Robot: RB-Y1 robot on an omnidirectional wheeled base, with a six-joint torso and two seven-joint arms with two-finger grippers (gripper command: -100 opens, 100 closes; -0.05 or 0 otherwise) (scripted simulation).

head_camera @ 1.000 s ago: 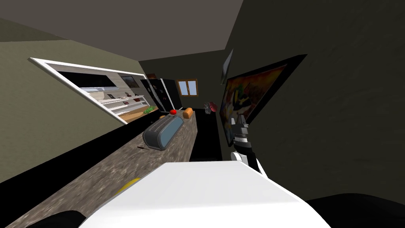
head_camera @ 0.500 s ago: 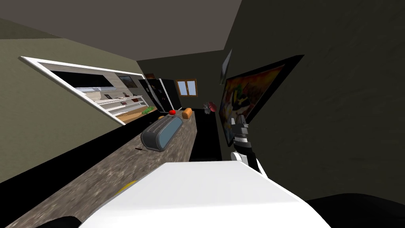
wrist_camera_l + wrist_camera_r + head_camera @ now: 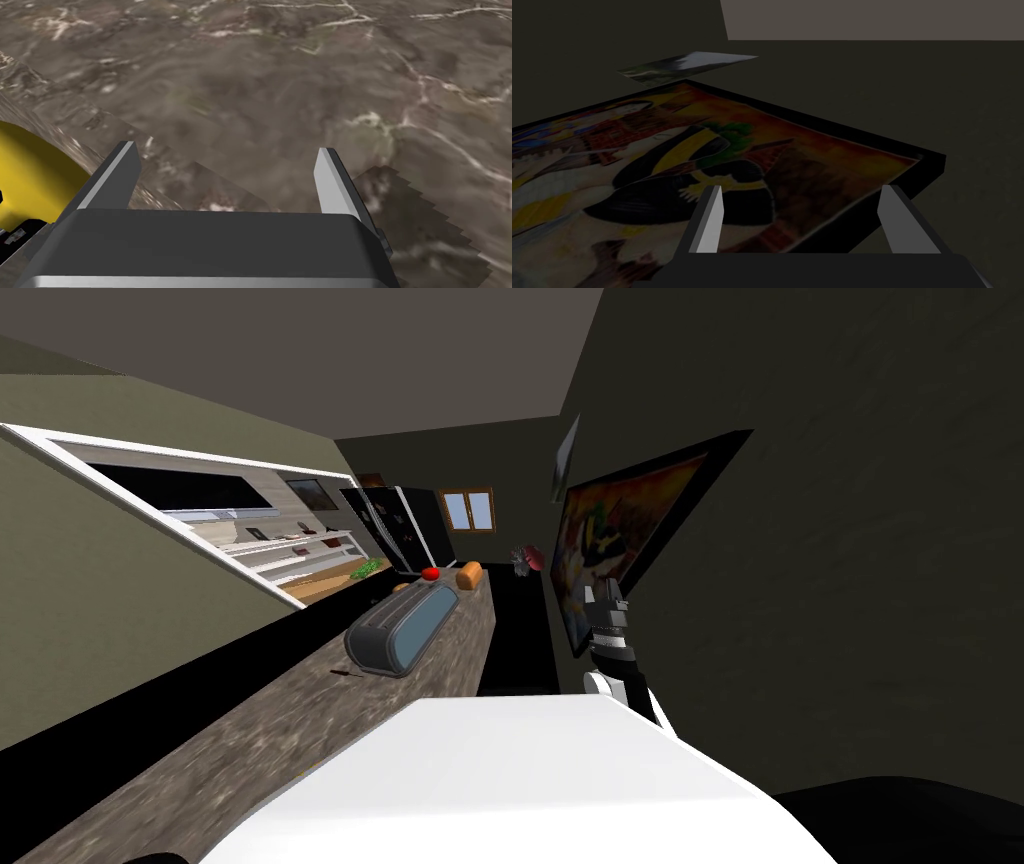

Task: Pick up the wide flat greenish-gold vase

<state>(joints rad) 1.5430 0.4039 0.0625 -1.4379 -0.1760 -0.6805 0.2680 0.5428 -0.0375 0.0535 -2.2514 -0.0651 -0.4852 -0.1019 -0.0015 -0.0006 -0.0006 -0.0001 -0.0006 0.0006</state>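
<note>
Left claw (image 3: pixel 225 148) is released, blades spread wide, and between them I've got bare brown marbled stone, the bench (image 3: pixel 280 75) top with pale veins running across it. Look to the outer side of one blade: a rounded yellow shape, that's the vase (image 3: pixel 30 175), just beside the finger and outside the gap. It's cut off by the picture's edge, so I see a smooth curved flank and nothing of its mouth. Whether the blade touches it, I cannot tell. A shadow of the claw falls on the stone past the other blade.

Up from the head, the bench runs away ahead on my left as a long strip. Farther along it lies a grey oblong appliance (image 3: pixel 400 628) with a bluish face, and a small dark thing (image 3: pixel 343 671) sits just short of it. Beyond, near the far end, a red round fruit (image 3: pixel 431 573) and an orange-brown loaf (image 3: pixel 469 575) sit close together.

Right claw (image 3: pixel 607 598) is up on my right, off the bench and near the dark wall, also released, blades well apart, gripping nothing.
</note>
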